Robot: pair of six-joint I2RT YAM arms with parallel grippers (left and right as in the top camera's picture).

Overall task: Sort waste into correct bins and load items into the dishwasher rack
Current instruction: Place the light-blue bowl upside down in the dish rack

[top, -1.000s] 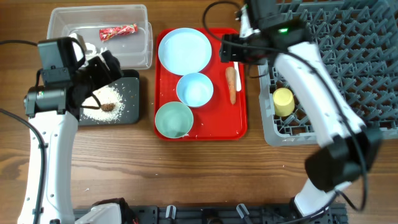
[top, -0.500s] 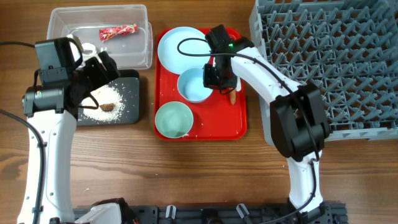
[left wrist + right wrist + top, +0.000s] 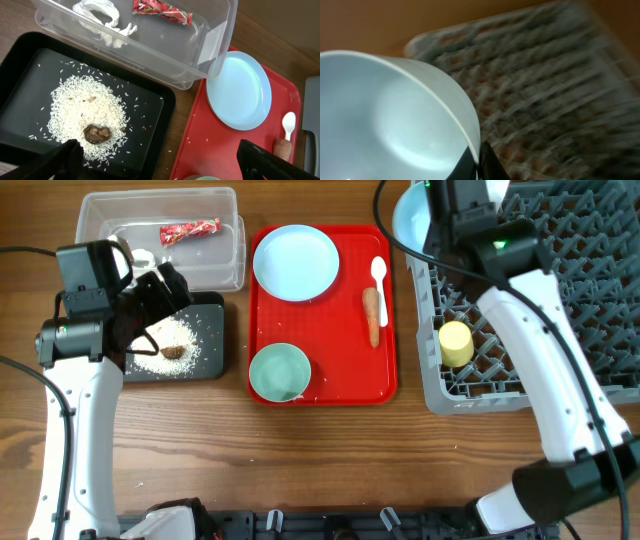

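A pale bowl [image 3: 395, 115] is clamped at its rim by the right gripper [image 3: 479, 164], seemingly above the left edge of the grey rack [image 3: 520, 310]. The left gripper [image 3: 157, 150] is held wide apart over the black tub [image 3: 30, 70], on a wooden table [image 3: 320, 450].

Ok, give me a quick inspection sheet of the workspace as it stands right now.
Surface: wooden table, red tray in the middle.
Job's things: red wrapper and white scrap in the clear tub; rice and brown lump in the black tub; blue plate, green bowl, spoon and carrot stick on the tray; yellow cup in the rack.
Clutter: nothing seen.
Hands: left hand open above the black tub; right hand shut on the blue bowl by its rim, over the rack's far-left corner.
Cables: black cable by the left arm, another above the right arm.
Surroundings: dark rail along the near edge.
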